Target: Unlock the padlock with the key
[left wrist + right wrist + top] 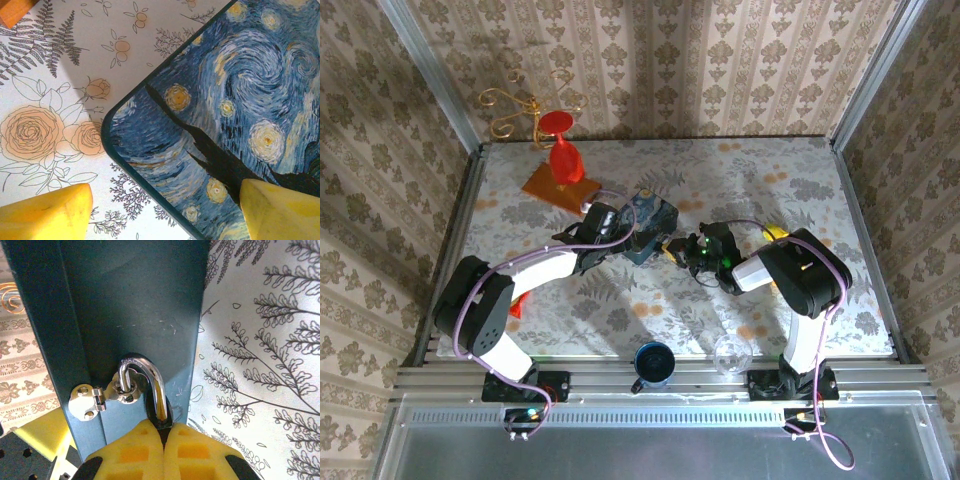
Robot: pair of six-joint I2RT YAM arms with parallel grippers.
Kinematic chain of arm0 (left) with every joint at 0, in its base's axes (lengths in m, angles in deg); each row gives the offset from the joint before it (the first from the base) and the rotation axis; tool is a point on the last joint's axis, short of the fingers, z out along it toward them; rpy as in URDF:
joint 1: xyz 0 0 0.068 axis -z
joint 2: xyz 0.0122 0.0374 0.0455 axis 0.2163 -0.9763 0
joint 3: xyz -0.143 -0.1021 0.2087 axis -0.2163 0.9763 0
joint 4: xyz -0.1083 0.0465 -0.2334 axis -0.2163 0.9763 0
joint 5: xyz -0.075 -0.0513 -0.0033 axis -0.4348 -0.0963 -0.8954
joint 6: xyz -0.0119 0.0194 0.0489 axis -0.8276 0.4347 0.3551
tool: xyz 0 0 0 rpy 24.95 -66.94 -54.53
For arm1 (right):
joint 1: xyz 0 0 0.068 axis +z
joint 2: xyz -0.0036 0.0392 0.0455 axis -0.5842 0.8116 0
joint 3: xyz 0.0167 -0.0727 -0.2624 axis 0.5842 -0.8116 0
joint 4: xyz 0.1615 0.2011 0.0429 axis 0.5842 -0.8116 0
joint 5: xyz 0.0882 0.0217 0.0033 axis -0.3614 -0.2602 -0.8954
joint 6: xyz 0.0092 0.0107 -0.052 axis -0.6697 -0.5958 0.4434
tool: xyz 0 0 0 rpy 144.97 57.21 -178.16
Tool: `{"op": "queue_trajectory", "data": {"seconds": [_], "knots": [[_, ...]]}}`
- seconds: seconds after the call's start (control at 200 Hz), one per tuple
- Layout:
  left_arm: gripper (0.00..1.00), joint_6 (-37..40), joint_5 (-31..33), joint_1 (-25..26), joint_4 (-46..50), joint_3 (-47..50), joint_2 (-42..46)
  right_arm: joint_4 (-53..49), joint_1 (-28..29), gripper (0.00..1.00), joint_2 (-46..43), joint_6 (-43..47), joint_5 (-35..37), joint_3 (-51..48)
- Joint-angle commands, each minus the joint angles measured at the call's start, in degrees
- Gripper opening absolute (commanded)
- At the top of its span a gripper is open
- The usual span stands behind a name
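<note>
**Padlock at the tin's right side, pads closed beneath its shackle**

Padlock [150, 385] hangs on the side wall of the blue tin [225, 100], its silvery shackle threaded through the small hasp [92, 399]. From above, the tin lies about mid-table [620, 300], and the lock is on its right side, facing the right arm.

The right gripper [164, 445] sits directly under the lock. Its yellow pads [135, 450] are pressed together, with the dark top of the lock's body just showing where they meet. The pads hide whether they pinch the body itself or a key, so that cannot be told.

The left gripper [162, 215] has its fingers [45, 212] spread wide across the tin's near-left corner. One finger is over the cloth and the other over the painted lid, and they hold nothing.

The step in hand looks like working the lock itself. To do it well, the tin should not slide, so the left fingers could brace or clamp that corner before any twisting begins. The right wrist should then turn about the lock's own axis, in line with the shackle. Levering sideways would strain the thin hasp or drag the tin to the left. A small, slow rotation with the pads kept square is likely to serve best. The sign to watch for is the shackle's free leg lifting.
</note>
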State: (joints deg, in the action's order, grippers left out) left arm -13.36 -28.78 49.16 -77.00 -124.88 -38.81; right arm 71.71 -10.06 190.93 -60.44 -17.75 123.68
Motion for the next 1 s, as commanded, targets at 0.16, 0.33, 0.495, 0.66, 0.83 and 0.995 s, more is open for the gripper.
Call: {"op": "queue_trajectory", "data": {"seconds": [0.16, 0.33, 0.495, 0.66, 0.83, 0.995], "knots": [[0.77, 2.02, 0.89, -0.37, 6.88, 0.96, -1.49, 2.44, -0.56, 0.00, -1.25, -0.96, 3.62, -0.57], [0.77, 2.02, 0.89, -0.37, 6.88, 1.05, -1.33, 2.21, -0.56, 0.00, -1.19, -0.83, 3.60, 0.16], [0.77, 2.02, 1.05, -0.37, 6.87, 1.15, -1.28, 1.94, -0.56, 0.00, -1.67, -0.72, 3.80, -0.02], [0.77, 2.02, 1.15, -0.45, 6.93, 1.32, -1.11, 0.30, -0.64, 0.00, -3.13, 0.02, 5.30, -0.99], [0.76, 1.73, 0.67, -0.46, 6.27, 1.32, -1.38, 0.78, -0.32, 0.00, -2.36, -0.83, 5.63, 0.38], [0.76, 1.49, 0.10, -0.41, 5.83, 1.23, -1.76, -3.21, 1.66, 0.00, -2.13, 0.72, 6.55, 4.24]]}}
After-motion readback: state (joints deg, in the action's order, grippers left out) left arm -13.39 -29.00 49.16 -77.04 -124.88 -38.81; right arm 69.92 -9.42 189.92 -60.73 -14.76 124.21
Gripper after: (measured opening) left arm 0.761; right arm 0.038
